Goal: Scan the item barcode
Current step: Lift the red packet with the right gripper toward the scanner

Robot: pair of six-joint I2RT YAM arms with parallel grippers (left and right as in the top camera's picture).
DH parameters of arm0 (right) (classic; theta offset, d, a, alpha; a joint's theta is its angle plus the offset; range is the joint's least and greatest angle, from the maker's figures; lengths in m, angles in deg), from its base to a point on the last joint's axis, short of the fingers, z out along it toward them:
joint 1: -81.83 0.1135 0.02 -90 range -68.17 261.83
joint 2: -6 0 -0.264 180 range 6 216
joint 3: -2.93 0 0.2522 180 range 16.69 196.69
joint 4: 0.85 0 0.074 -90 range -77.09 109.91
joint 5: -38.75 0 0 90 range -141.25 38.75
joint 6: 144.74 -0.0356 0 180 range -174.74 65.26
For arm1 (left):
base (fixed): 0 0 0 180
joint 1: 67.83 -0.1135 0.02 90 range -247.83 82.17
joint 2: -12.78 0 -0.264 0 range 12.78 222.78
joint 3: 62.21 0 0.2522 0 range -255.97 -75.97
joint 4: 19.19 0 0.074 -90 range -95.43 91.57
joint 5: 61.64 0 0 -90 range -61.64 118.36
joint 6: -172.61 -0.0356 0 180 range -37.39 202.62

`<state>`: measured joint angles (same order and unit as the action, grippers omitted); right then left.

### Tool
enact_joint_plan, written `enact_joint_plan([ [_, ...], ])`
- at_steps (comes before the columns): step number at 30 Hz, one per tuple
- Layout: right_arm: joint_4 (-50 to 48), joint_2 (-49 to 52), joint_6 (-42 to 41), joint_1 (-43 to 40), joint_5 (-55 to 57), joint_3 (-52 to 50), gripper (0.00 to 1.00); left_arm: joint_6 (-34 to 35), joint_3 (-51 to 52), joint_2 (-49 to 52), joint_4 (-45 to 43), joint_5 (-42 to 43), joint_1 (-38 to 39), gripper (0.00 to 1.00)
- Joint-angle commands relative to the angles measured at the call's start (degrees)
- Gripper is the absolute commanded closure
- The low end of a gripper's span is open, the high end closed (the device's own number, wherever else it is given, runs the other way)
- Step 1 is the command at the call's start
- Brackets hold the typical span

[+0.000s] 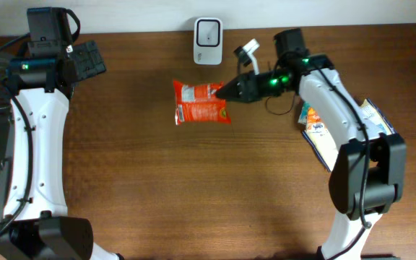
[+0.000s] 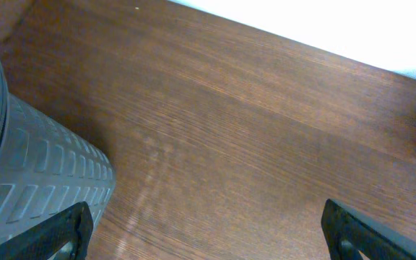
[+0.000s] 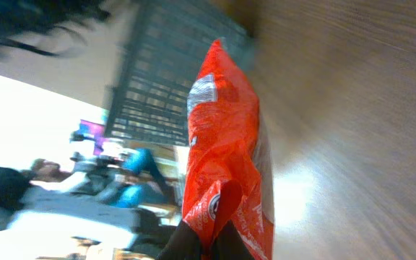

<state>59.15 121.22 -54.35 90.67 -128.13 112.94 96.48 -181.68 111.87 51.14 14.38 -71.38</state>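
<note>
The left gripper [image 1: 85, 61] waits at the far left of the desk [image 1: 136, 188], jaws wide open and empty. At centre, just in front of the white scanner [image 1: 208, 31], a red snack bag [image 1: 202, 102] could slip or twist its barcode away, being pinched only at one thin edge. Its long axis runs left to right, free end pointing left. The right gripper [image 1: 230, 92] has its jaws closed on the bag's right edge.

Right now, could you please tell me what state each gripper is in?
Left gripper: open, holding nothing.
Right gripper: closed on the edge of the red snack bag.
</note>
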Motion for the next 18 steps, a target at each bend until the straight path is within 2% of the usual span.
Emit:
enact_joint_plan([
  [1,-0.22,-2.38,-7.08,-4.5,-12.07,2.8,0.96,-0.92,-1.09,-1.4,0.11,-0.42,0.02,0.01],
  [7,-0.2,-2.38,-14.45,-11.26,-12.07,2.99,0.96,-0.92,-1.09,-1.4,0.11,-0.44,0.02,0.01],
  [12,-1.57,-2.38,-15.08,-11.85,-10.05,3.15,0.96,-0.92,-1.09,-1.4,0.11,-0.44,0.0,0.01],
  [16,-1.4,-2.38,-16.35,-8.98,13.18,4.63,0.96,-0.92,-1.09,-1.4,0.11,-0.44,0.0,0.01],
  [18,-0.76,-2.38,-16.28,-5.6,30.38,4.7,0.96,-0.92,-1.09,-1.4,0.11,-0.42,0.0,0.01],
])
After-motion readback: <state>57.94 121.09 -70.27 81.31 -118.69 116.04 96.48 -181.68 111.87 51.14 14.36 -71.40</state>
